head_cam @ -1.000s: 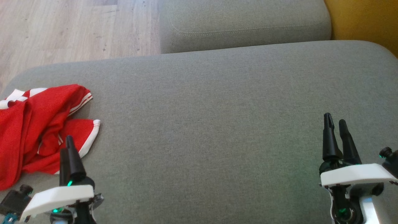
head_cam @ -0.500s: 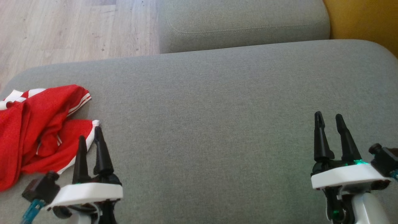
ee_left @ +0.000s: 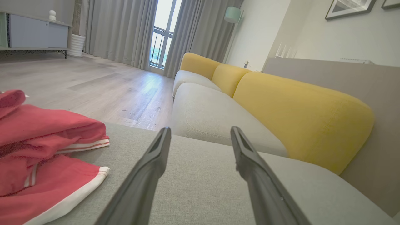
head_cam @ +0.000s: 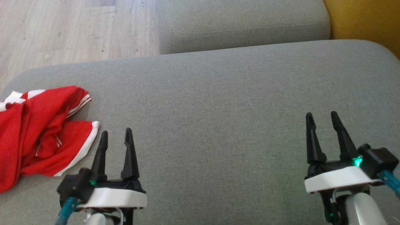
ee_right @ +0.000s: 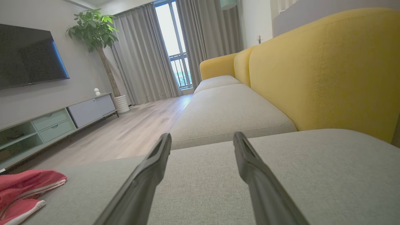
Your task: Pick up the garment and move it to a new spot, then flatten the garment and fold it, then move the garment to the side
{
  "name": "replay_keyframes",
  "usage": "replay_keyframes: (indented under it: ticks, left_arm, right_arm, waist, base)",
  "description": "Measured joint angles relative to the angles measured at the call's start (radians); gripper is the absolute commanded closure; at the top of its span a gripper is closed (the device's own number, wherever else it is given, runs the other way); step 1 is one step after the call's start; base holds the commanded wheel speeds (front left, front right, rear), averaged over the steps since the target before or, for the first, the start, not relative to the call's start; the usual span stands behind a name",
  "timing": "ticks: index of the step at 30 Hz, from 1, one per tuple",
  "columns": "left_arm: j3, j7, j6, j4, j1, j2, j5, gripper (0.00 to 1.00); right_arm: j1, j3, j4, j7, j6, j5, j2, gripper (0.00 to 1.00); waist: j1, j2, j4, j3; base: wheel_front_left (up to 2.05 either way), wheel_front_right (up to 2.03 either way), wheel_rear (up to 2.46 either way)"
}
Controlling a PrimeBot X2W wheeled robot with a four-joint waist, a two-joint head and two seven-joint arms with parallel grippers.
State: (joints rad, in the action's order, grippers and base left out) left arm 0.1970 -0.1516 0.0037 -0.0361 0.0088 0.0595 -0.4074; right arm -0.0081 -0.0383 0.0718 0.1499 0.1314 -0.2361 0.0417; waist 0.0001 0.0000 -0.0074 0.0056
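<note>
Pickup step, not begun yet: red garment (head_cam: 40, 125) sits crumpled at the left end of the sofa cushion (head_cam: 218, 109), left gripper (head_cam: 116, 131) and right gripper (head_cam: 321, 114) both spread wide and empty, so next I'd reach left and pinch it.

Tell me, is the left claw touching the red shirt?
Apart. The head view shows bare grey cushion between the left gripper and the red shirt.
</note>
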Motion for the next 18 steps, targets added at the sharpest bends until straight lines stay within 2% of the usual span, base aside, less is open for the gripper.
replay_keyframes:
  ticks: [10,14,18]
  left_arm:
    - [0.105,-0.027,0.094,-0.009,0.000,0.046,0.129,0.00]
    - [0.111,-0.041,0.099,-0.022,0.000,0.045,0.128,0.00]
    - [0.090,-0.055,0.065,-0.026,0.000,0.028,0.103,0.00]
  right_arm:
    - [0.001,-0.028,-0.005,0.029,0.000,0.114,0.000,0.00]
    - [0.002,-0.041,-0.001,0.045,0.000,0.104,0.000,0.00]
    - [0.007,-0.045,0.013,0.055,0.000,0.042,0.000,0.00]
  waist:
    - [0.0000,0.0000,0.002,-0.001]
    - [0.0000,0.0000,0.003,-0.002]
    - [0.0000,0.0000,0.003,-0.003]
  base:
    - [0.00,0.00,0.00]
    - [0.00,0.00,0.00]
    - [0.00,0.00,0.00]
